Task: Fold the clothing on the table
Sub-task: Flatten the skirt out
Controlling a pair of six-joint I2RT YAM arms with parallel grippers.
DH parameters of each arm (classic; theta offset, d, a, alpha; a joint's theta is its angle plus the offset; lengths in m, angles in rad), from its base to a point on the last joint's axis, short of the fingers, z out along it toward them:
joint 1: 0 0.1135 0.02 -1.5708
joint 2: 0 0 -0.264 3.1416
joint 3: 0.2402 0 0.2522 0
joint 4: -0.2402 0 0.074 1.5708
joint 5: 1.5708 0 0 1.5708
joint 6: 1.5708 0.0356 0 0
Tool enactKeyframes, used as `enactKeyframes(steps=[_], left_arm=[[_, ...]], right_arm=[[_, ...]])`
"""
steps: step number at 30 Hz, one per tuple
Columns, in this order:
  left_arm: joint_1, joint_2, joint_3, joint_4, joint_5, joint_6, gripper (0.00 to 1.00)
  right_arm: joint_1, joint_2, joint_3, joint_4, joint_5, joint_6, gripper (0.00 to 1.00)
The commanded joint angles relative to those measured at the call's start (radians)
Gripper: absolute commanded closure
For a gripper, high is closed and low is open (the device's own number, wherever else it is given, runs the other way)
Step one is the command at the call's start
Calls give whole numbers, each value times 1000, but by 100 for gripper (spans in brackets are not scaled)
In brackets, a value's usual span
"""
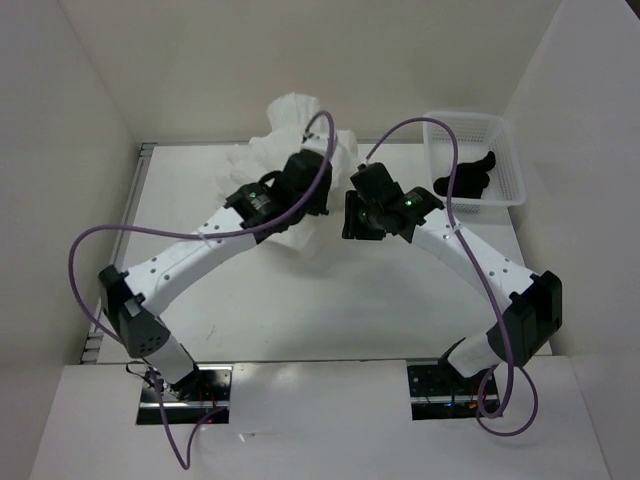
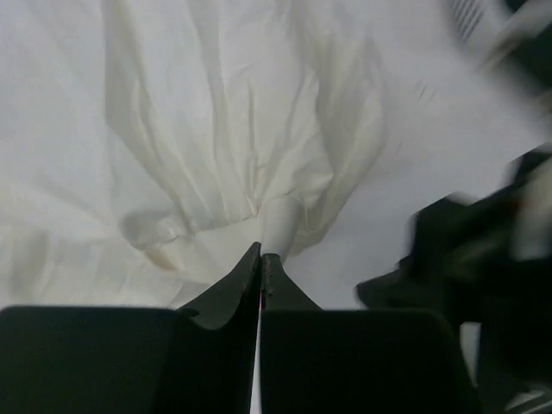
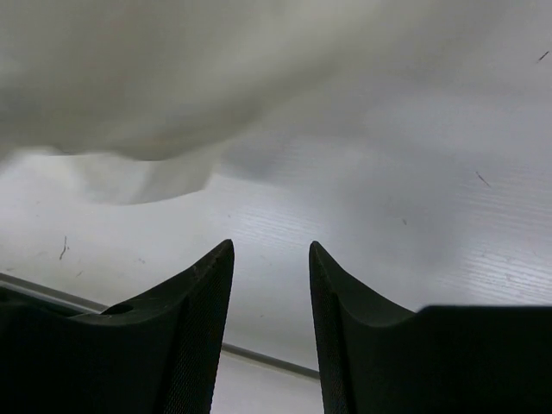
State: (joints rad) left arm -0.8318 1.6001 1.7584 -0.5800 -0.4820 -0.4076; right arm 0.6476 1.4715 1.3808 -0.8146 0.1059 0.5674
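**ITEM: WHITE GARMENT, FAR-CENTRE OF TABLE, L PINCER PINCHING IT**

**Surroundings / obstructions**
- Basket (image 1: 505, 150): small white plastic mesh, rectangular, at far R corner of the table (image 1: 350, 290). Well apart from the garment.
- Black cloth lump (image 1: 468, 180): crumpled and soft, lying inside the basket.
- Purple cables (image 1: 85, 260): one looped off each arm. The L arm's arcs over its wrist and across part of the garment in the top view.
- White walls on three sides. Thin metal strip along the table's L edge.
- Both arms reach in over mid-table, heads close together. L arm's head covers the garment's near part from above.

**Task item**
- Clothing (image 1: 290, 130): bunched in a heap at far-centre of the table, the top of the heap raised by the L pincer. It is not laid flat.
- Material: thin, off-white, wrinkled, with fine creases fanning out from a gathered point (image 2: 224, 129).
- In the R wrist view its lower edge (image 3: 129, 103) hangs as a soft blurred fold above the tabletop.

**Pincers**
- L pincer (image 2: 260, 259): black tapered fingers, tips pressed together, nipping a small fold of the clothing. The fabric puckers at the tips.
- R pincer (image 3: 270, 246): black curved fingers set apart with a clear gap and nothing between them. It sits over bare table, near the garment edge but not touching.

**Table surface**
- Flat, plain white, with faint specks (image 3: 414, 216).
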Motion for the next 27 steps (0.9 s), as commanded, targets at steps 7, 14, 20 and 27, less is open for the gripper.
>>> enactKeyframes(steps=[7, 14, 20, 27], left_arm=[[117, 18, -146, 16, 191, -125, 100], [165, 4, -5, 5, 266, -134, 100], [174, -8, 56, -4, 339, -152, 100], [192, -13, 286, -9, 352, -152, 100]], right_arm=[[-80, -97, 9, 225, -142, 55, 50], [-105, -7, -26, 371, -290, 112, 50], [-105, 68, -17, 439, -335, 124, 50], [-123, 145, 90, 328, -170, 40, 47]])
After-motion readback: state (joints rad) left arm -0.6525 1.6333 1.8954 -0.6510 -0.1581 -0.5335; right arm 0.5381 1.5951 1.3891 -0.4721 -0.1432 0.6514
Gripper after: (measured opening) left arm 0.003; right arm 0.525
